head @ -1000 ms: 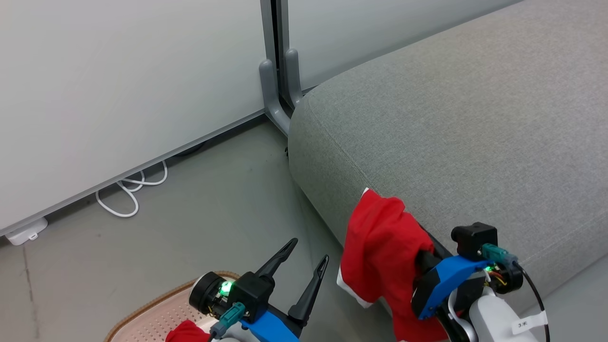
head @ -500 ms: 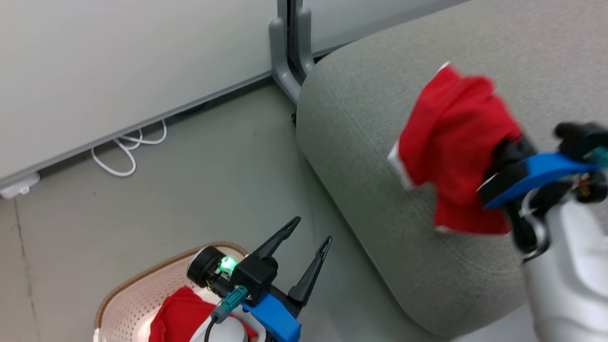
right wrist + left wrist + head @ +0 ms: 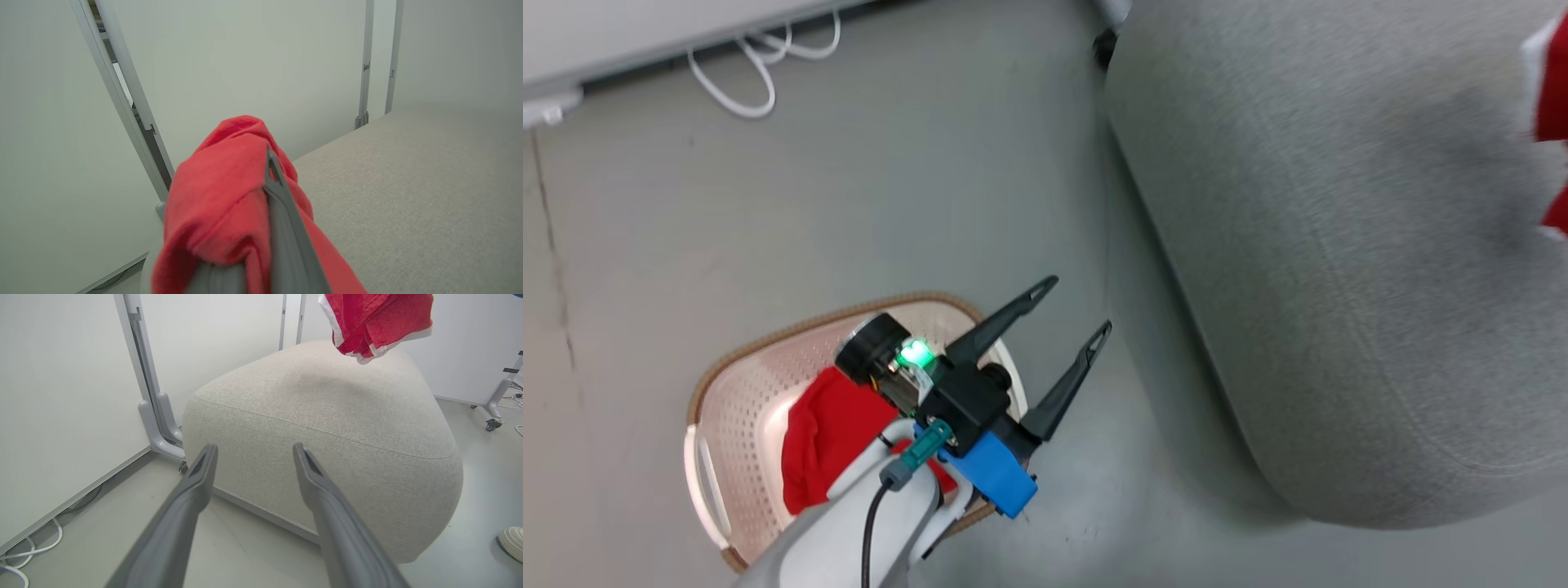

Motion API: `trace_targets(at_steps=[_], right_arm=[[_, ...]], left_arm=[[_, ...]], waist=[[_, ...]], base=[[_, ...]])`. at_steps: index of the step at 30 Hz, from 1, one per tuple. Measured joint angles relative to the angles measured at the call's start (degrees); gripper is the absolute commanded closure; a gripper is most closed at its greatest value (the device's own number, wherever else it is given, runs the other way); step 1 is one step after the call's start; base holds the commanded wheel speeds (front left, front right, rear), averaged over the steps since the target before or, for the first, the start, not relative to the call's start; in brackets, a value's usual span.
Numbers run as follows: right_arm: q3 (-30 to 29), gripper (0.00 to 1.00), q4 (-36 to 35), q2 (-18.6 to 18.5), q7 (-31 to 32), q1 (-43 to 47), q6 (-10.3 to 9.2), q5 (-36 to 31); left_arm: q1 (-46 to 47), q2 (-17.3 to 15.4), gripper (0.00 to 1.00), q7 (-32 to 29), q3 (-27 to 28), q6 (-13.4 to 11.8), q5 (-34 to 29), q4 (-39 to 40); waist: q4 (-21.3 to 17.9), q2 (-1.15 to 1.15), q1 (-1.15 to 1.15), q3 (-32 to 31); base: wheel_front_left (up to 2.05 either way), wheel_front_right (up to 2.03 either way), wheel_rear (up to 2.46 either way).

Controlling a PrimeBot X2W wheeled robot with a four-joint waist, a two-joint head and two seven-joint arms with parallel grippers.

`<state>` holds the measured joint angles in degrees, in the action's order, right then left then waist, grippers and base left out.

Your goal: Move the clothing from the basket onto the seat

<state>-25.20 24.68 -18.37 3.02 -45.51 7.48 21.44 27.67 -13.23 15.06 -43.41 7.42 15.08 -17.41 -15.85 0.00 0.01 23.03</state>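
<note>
Above the seat [image 3: 1339, 245], near the right edge of its top in the head view, the red garment [image 3: 1553, 106] hangs clear of the upholstery. The right gripper [image 3: 270, 163] grasps it, fingers clenched tight through the fabric.

Change: one second ago this garment hung low against the seat's front edge. Half a second ago it was over the top's near corner, and now it is further in. The head camera tilted down meanwhile, so the basket [image 3: 743, 400] showing more fully is a camera shift, not a basket move. The left gripper [image 3: 1076, 304] is unchanged: fingers spread, holding nothing, over the basket's seat-side edge.

Judgement: carry nearly complete; lowering and release remain. A second red garment [image 3: 825, 433] lies in the basket, so another fetch is likely.

Writing: no brand, label or text legible.
</note>
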Motion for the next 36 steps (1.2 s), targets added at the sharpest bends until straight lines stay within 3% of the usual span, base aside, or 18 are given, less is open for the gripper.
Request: trace_targets(at_steps=[9,19,20,21,23,24,36], right_arm=[[-8.26,1.00,4.70,-3.37,-2.93,-1.02,0.00,-1.52],[-8.43,1.00,14.75,-2.87,-9.69,-0.94,0.00,-2.72],[-8.45,0.90,15.58,-2.91,-10.17,-0.96,0.01,-2.74],[-8.38,0.73,16.42,-2.97,-10.59,-0.97,0.00,-2.77],[-8.11,0.52,17.73,-3.43,-11.23,-0.98,0.00,-2.79],[-7.88,0.00,18.28,-3.67,-11.41,-0.97,0.00,-2.77],[-4.65,0.00,20.73,-4.90,-11.76,-0.32,0.00,-1.02]], left_arm=[[3.75,-1.47,0.00,0.00,-1.11,0.00,-0.48,1.93],[5.73,-1.20,0.00,0.00,-1.03,0.00,-0.70,2.71],[5.73,-1.08,0.00,0.00,-1.04,0.00,-0.48,2.68],[5.74,-1.04,0.00,0.00,-1.01,0.00,-0.45,2.63],[5.75,-0.93,0.00,0.00,-0.77,0.00,-0.35,2.60],[5.75,-0.90,0.00,0.00,-0.66,0.00,-0.35,2.56],[5.62,-0.19,0.00,0.00,-0.03,0.00,-0.01,1.99]], waist=[[5.28,0.00,0.00,10.17],[9.74,0.00,0.00,15.37],[9.92,0.00,0.00,15.25],[10.03,0.00,0.00,15.01],[10.16,0.00,0.00,14.46],[10.19,0.00,0.00,14.18],[9.38,0.00,-0.01,11.66]], base=[[0.00,0.00,0.00],[0.00,0.00,0.00],[0.00,0.00,0.00],[0.00,0.00,0.00],[0.00,0.00,0.00],[0.00,0.00,0.00],[0.00,0.00,0.00]])
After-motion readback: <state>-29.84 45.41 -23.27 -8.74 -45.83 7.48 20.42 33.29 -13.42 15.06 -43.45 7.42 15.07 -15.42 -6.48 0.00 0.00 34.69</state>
